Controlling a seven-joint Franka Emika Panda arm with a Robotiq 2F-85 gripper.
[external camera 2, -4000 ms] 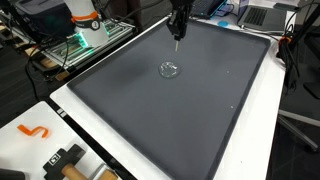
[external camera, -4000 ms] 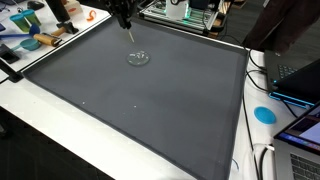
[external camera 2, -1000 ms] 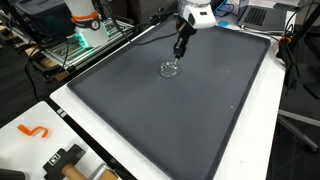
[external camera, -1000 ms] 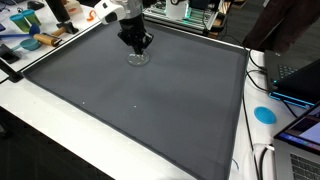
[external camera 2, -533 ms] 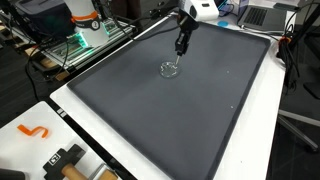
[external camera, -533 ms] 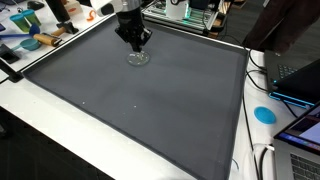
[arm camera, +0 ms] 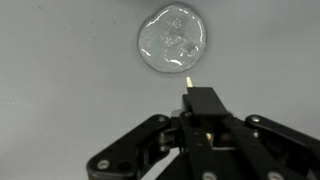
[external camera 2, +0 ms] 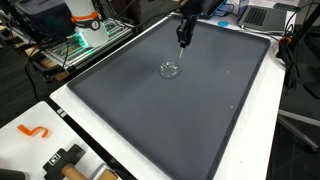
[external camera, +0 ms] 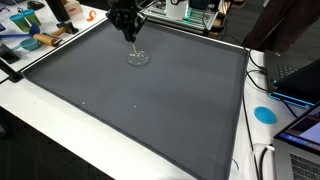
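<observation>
The end effector (arm camera: pixel 203 100), fingers pressed together on a thin pale stick (arm camera: pixel 188 74), hangs above the clear round glass dish (external camera: pixel 137 58), not touching it. The dish lies near the far edge of the dark grey mat (external camera: pixel 150 110), with open mat to its near side and right.

Both exterior views: mounted high, angled down, mid-distance, looking across the dark surface (external camera: pixel 150 120) from different corners. The tool (external camera: pixel 129 30) is at the far end in each. Shared: the whole surface and the clear disc (external camera: pixel 137 58). Wrist view: close, looking straight down past the tool onto the disc.
</observation>
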